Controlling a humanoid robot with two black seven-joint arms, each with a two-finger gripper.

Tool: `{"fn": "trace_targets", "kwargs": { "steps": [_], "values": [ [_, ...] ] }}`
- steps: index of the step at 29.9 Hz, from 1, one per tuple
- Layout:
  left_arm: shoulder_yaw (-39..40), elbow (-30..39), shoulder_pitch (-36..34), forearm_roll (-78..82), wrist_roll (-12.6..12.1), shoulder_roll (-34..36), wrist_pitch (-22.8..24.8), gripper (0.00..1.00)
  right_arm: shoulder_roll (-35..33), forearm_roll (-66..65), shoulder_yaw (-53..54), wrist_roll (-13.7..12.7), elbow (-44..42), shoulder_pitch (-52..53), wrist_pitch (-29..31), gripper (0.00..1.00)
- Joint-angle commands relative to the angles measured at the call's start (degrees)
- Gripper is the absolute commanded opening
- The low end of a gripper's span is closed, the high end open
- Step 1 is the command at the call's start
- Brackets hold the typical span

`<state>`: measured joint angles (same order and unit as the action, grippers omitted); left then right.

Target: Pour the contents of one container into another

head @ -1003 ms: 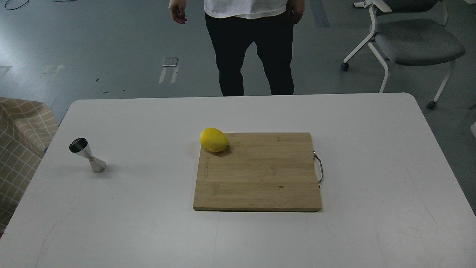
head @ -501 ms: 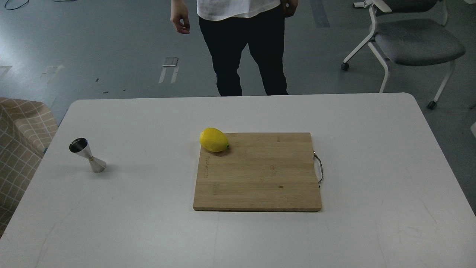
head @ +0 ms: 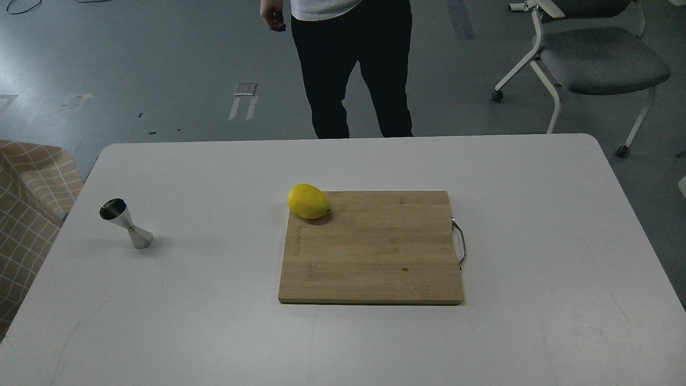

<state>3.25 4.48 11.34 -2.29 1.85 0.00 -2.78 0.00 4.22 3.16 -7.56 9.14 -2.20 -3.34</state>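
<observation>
The lower part of the frame is taken up by bare white table (head: 343,348), its near edge cut off by the frame bottom. No hand is seen in the head view, so whether either is open or closed cannot be told.

At centre a wooden board (head: 375,252) lies flat, its edges square to the table, with a metal handle (head: 459,243) on its right side. A lemon (head: 308,201) rests on the board's upper left corner, partly overhanging the left edge.

At left of the frame the jigger (head: 126,224) stands on the table, well apart from the board and close to the left table edge. Its long axis is seen leaning up and to the left, the open mouth uppermost. Bare table lies between it and the board.

No tumbler is seen anywhere in the frame.

Past the far table edge, a person (head: 356,69) in black trousers stands on the grey floor. A chair (head: 595,59) is at upper right; checked cloth (head: 32,214) shows at the left edge.
</observation>
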Motion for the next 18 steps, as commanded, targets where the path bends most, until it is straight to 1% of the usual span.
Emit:
{"fn": "trace_targets", "kwargs": {
  "steps": [1,18],
  "values": [
    [0.0,0.0,0.0,0.0,0.0,0.0,0.06,0.99,0.0,0.0,0.0,0.0,0.0,0.0,0.0,1.0],
    [0.0,0.0,0.0,0.0,0.0,0.0,0.06,0.99,0.0,0.0,0.0,0.0,0.0,0.0,0.0,1.0]
  ]
}}
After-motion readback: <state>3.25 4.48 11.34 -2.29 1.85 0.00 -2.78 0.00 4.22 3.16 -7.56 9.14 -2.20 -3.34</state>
